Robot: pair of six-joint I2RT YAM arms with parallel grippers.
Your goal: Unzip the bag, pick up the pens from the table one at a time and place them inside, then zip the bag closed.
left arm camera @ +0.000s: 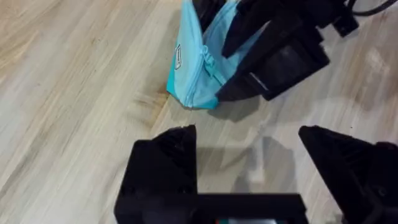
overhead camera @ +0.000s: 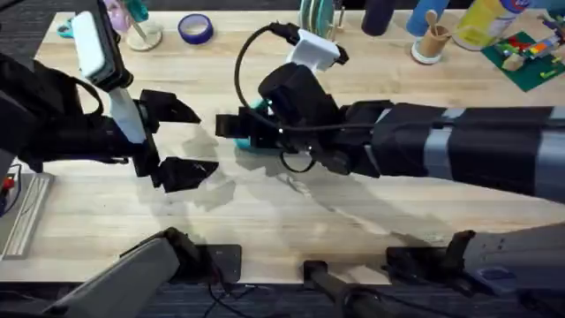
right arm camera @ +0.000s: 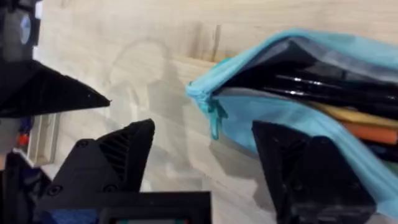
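The light blue bag point(overhead camera: 258, 147) lies mid-table, mostly hidden under my right arm. Its zipper stands open in the right wrist view, where an orange pen point(right arm camera: 367, 132) and dark slim shafts point(right arm camera: 323, 84) lie inside the bag point(right arm camera: 280, 118). My right gripper point(overhead camera: 231, 131) hangs open over the bag's left end, with the zipper pull point(right arm camera: 215, 118) between and beyond its fingers point(right arm camera: 118, 155). My left gripper point(overhead camera: 181, 141) stands open just left of the bag, apart from it. The left wrist view has the bag's end point(left arm camera: 196, 68) ahead of that open gripper point(left arm camera: 255, 162).
Along the table's point(overhead camera: 291, 230) far edge stand a purple tape roll point(overhead camera: 195, 28), a cup of wooden sticks point(overhead camera: 431, 42), a yellow bottle point(overhead camera: 484, 19) and a green brick plate point(overhead camera: 530, 57). Bare wood lies in front of the bag.
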